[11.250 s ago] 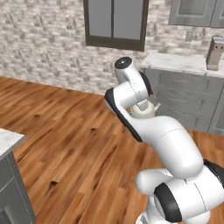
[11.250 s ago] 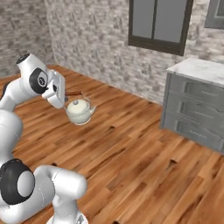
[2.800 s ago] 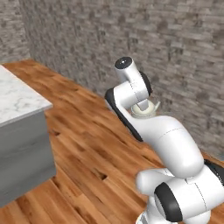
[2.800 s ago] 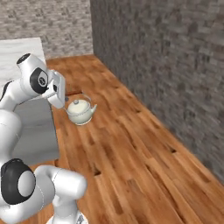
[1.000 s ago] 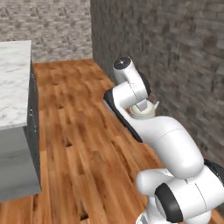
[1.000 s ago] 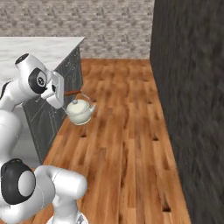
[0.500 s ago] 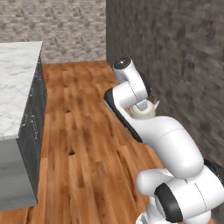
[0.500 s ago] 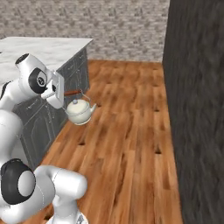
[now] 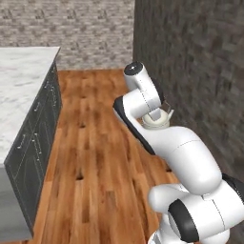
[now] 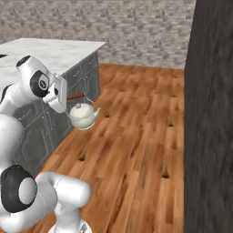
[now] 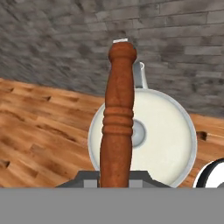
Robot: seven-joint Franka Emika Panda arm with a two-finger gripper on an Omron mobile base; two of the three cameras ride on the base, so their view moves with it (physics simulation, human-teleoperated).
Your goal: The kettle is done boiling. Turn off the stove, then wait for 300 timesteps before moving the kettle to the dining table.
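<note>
Kettle hangs in mid-air over the wood floor, carried by the claw, level with the arm's upper links and just off the near corner of the desk. It touches no surface. In the left base view the kettle sits tucked behind the forearm, beside the dark brick wall.

Claw pressed together on the reddish-brown handle; the hand view looks straight down along that handle onto the cream lid.

Handling, as a judgement: rigid rounded body, likely glazed and smooth, so slippery to pinch anywhere on the belly. The arched handle is the sensible hold, near its crown so the body hangs below the grip and stays level. Probably light when empty, but freshly boiled water would add weight and slosh; a pendulum swing is possible on sharp turns. A knock against the marble edge could chip it, so the set-down wants to be gentle and well inside the desk's edge.
</note>
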